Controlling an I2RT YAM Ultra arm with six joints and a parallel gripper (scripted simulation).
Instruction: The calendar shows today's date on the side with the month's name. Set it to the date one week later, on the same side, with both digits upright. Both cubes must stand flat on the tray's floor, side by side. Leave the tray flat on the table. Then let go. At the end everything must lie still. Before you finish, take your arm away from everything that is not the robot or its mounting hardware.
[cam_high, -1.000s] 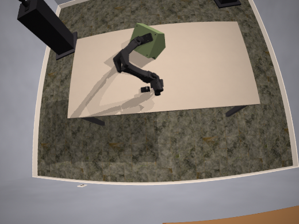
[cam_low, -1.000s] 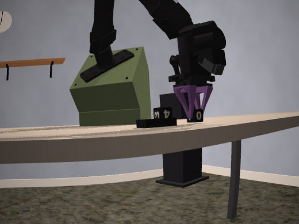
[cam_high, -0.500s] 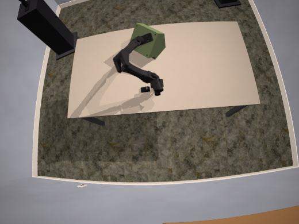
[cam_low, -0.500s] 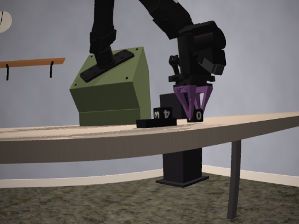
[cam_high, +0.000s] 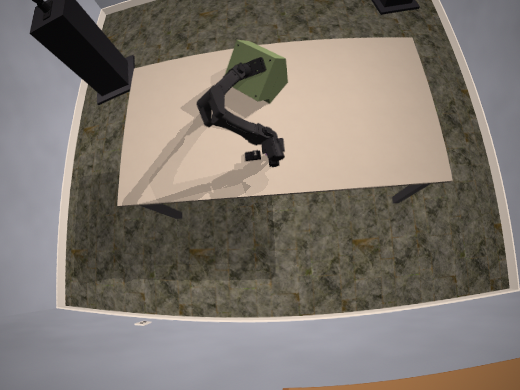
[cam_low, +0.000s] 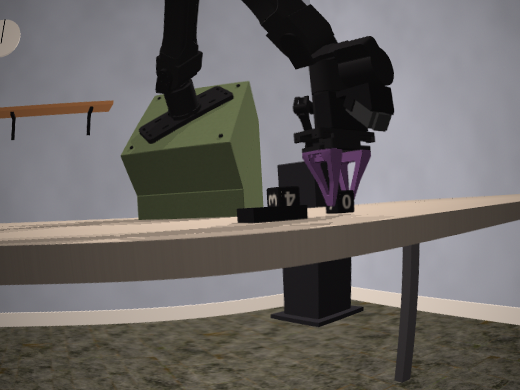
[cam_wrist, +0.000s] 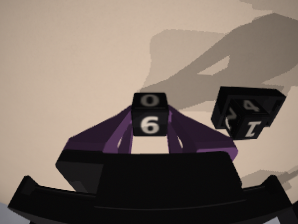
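A: Status on the fingers (cam_low: 339, 200)?

B: Purple fingers closed on one black number cube (cam_low: 346, 201), narrow gap with the cube pinched between the tips. Exterior view, just right of centre frame; the cube's bottom is right at the tabletop (cam_low: 150, 240), can't tell whether it touches.

A: Which faces are showing?

B: Exterior view shows "0" on that cube. Wrist view, centre frame, the same cube (cam_wrist: 149, 115) shows a "6" toward the camera and a "0" on the face above it.

A: Tray and the other cube?

B: Black tray (cam_low: 271, 214) lies flat on the tabletop just left of the fingers, centre frame in the exterior view. One cube (cam_low: 283, 197) stands in it, showing a sideways "3" and a "4". In the wrist view it's at right of centre (cam_wrist: 248, 112), with what looks like a "1" and a "4", small and dim. The held cube is outside the tray, to its right, near it but apart.

A: Arm?

B: Black arm (cam_high: 227, 112) reaches down from a tilted green pedestal (cam_high: 272, 75), upper centre of the top view. From above, tray (cam_high: 252, 156) and wrist sit centre frame, too small to read digits.
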